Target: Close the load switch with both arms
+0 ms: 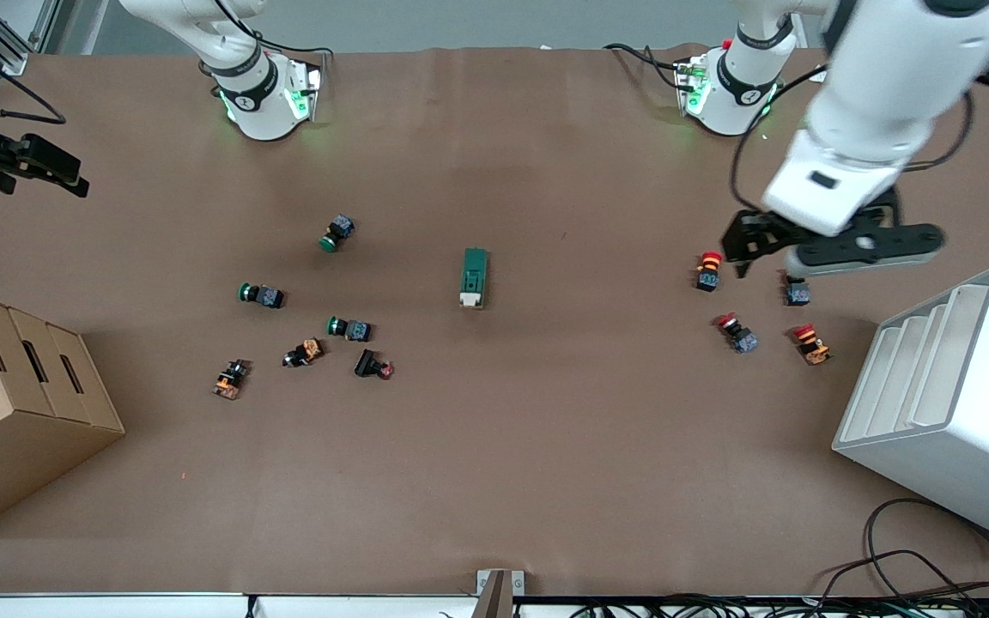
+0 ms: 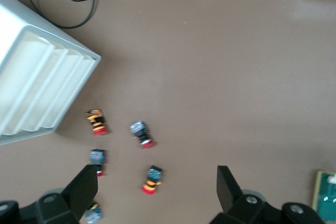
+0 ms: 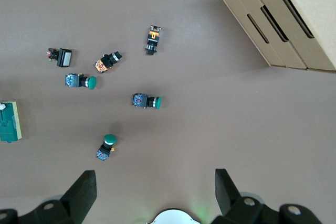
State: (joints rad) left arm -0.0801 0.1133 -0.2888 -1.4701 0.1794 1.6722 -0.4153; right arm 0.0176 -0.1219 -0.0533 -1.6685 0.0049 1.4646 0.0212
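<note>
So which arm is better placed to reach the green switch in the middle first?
Probably the left. The left gripper hangs open over the red buttons, and the load switch shows at its wrist view's edge. The right gripper, also open, waits at the table's edge.

Load switch cut off by the left wrist view's edge, only a green corner strip showing; also clipped at the edge in the right wrist view, cream end partly out. Right gripper mostly out of the front view, just dark parts at the edge. Left arm covers part of 1 push-button. Cardboard box and white rack both cropped. Button markings too small to read.
</note>
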